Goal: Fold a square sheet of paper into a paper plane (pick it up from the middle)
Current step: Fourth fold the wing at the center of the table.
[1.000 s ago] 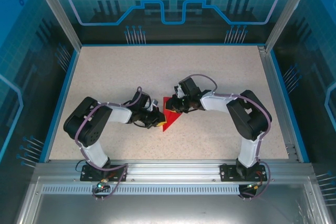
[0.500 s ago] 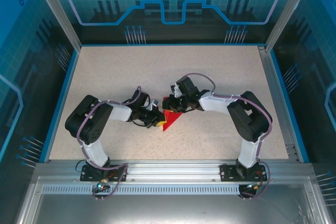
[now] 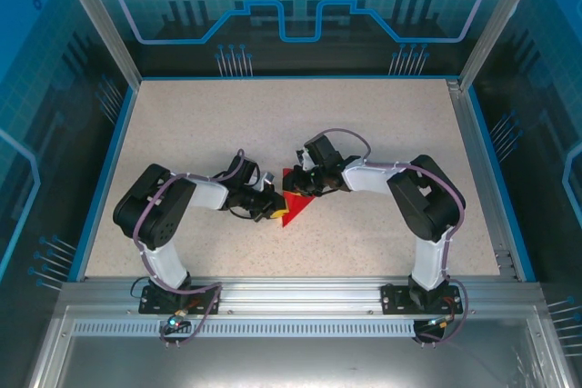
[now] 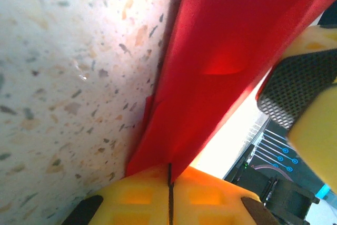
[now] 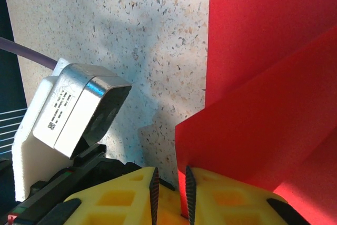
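- Looks thin, light and floppy: paper [image 3: 291,209] near surface's middle, well off every edge; best pinched along creases.
- Left gripper [image 4: 169,173] clamped on paper; right gripper [image 5: 169,180] slightly apart, straddling an edge.

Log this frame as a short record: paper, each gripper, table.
paper: red, folded into overlapping layers, mid-table between the two grippers
left gripper: shut on the paper's edge
right gripper: jaws a narrow gap apart, a paper edge standing in the gap beside one pad; grip uncertain
table: speckled beige; the paper touches it along one side and rises off it elsewhere
stage: mid-fold
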Robot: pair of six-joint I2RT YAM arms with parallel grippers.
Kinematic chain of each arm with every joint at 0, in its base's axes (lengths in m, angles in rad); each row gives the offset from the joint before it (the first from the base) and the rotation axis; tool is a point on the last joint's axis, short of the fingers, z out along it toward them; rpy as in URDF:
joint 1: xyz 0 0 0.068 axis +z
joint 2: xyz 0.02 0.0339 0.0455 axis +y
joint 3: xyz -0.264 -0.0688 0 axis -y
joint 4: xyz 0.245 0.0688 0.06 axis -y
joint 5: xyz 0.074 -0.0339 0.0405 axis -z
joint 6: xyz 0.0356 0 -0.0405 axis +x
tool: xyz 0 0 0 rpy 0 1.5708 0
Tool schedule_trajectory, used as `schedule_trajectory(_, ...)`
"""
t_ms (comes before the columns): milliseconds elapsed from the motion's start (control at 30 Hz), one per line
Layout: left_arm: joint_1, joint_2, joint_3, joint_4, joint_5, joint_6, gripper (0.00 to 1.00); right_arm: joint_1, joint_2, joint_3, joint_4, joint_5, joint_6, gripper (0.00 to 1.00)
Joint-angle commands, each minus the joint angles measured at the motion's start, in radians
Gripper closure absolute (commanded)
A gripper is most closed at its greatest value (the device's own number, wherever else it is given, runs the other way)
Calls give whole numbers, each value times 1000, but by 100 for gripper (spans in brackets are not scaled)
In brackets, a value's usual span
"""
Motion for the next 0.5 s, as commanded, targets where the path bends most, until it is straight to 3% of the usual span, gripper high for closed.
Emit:
schedule_trajectory(0,-17,63,-3,-35,-13,34,90,-13,17,25,-23,10,-12,77)
schedule_trajectory(467,-17,51,14,-68,-8,57,85,-21,68,31,-54,26,-24,79)
